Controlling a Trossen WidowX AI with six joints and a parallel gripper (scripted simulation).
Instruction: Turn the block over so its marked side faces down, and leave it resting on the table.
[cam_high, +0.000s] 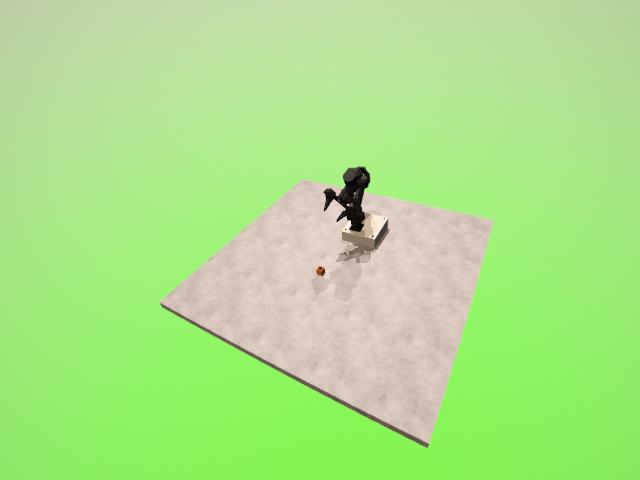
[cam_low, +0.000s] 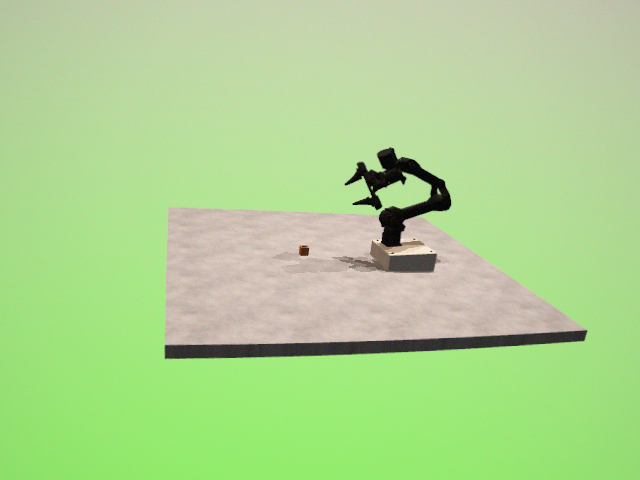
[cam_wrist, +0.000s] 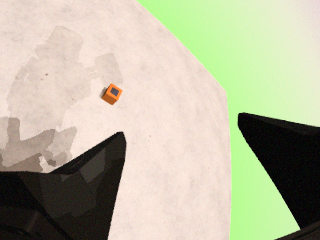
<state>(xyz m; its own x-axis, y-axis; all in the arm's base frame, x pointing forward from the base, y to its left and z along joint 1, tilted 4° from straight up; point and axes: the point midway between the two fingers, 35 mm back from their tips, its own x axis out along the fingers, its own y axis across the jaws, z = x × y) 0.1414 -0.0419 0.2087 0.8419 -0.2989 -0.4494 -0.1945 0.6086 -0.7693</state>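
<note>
A small orange block (cam_high: 320, 271) (cam_low: 303, 250) (cam_wrist: 111, 95) rests on the grey table (cam_high: 248, 310) (cam_low: 232, 310) (cam_wrist: 175, 115). A dark square mark shows on its top face in the wrist view. My gripper (cam_high: 331, 215) (cam_low: 348, 193) (cam_wrist: 181, 128) is open, with nothing between its fingers. It hangs high above the table, between the block and the arm's base, well apart from the block. In the wrist view the block lies beyond the left fingertip. The block's underside is hidden.
The arm stands on a pale base box (cam_high: 357, 238) (cam_low: 411, 262) behind the gripper. Shadows of the arm fall on the table around and beside the block. The table's edges show in all views, with green background beyond them.
</note>
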